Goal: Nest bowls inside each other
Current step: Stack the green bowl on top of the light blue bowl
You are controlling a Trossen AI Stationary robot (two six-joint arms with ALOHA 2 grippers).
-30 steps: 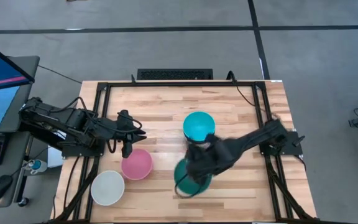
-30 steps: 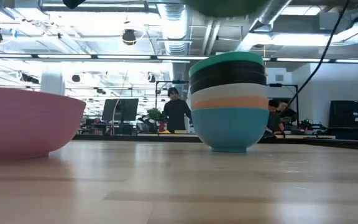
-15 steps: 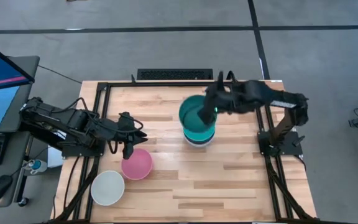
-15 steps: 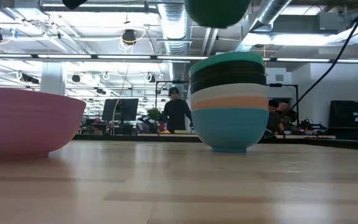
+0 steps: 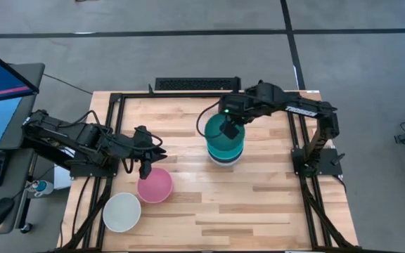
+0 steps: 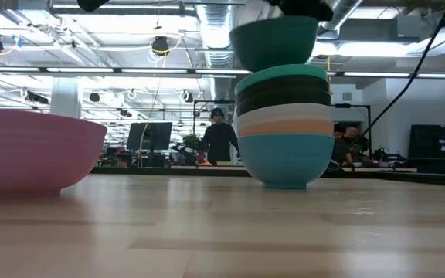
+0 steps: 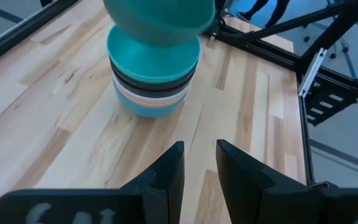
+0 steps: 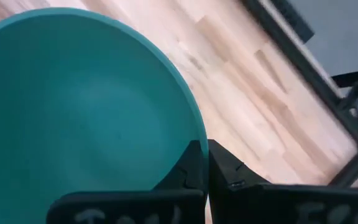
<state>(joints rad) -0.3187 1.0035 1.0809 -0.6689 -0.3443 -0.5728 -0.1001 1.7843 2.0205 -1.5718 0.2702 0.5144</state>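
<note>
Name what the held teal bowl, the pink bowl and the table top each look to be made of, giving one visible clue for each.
Teal bowl, pinched at its rim by the right gripper above the stack: probably plastic, smooth and evenly coloured with a soft sheen and thin rim. Pink bowl: likely the same plastic, of matching shape and matte, even colour. Table top: wood, jointed pale strips with visible grain.

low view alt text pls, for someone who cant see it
A dark teal bowl hangs just above a stack of nested bowls on the wooden table. A pink bowl sits near the camera, left.
</note>
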